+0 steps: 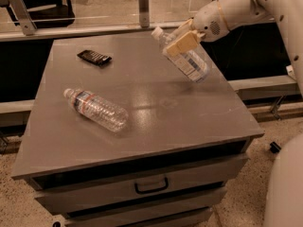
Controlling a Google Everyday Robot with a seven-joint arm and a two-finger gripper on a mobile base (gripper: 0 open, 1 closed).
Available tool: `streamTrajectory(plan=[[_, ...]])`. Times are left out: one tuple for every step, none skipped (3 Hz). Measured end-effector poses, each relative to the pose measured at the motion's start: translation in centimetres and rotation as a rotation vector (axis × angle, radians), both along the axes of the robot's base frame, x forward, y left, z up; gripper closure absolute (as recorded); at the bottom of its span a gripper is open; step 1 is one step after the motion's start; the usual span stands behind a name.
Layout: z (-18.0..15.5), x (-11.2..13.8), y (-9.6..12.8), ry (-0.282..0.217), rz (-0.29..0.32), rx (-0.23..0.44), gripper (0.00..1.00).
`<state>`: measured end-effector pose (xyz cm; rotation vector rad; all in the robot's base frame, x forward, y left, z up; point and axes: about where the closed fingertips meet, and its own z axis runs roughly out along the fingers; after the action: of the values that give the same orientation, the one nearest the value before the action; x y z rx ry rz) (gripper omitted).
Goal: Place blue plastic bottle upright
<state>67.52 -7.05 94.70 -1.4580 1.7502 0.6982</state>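
The blue plastic bottle (189, 63), clear with a white cap and a pale blue-and-white label, hangs tilted in the air above the right rear of the grey table top (156, 112), cap up-left, base down-right. My gripper (179, 40) is shut on its upper body near the neck, reaching in from the upper right. The bottle's base is just above the table surface; I cannot tell whether it touches.
A ribbed clear bottle (97, 109) with a narrow red-and-blue label lies on its side at the left of the table. A small black object (94, 57) lies at the rear left. Drawers (151, 186) face front. My arm (279, 13) shows at the right edge.
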Motion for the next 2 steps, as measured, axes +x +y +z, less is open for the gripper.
streamTrajectory(plan=[[1.39, -0.91, -0.32, 0.007, 0.01, 0.075, 1.0], [1.3, -0.84, -0.14, 0.008, 0.012, 0.073, 1.0]])
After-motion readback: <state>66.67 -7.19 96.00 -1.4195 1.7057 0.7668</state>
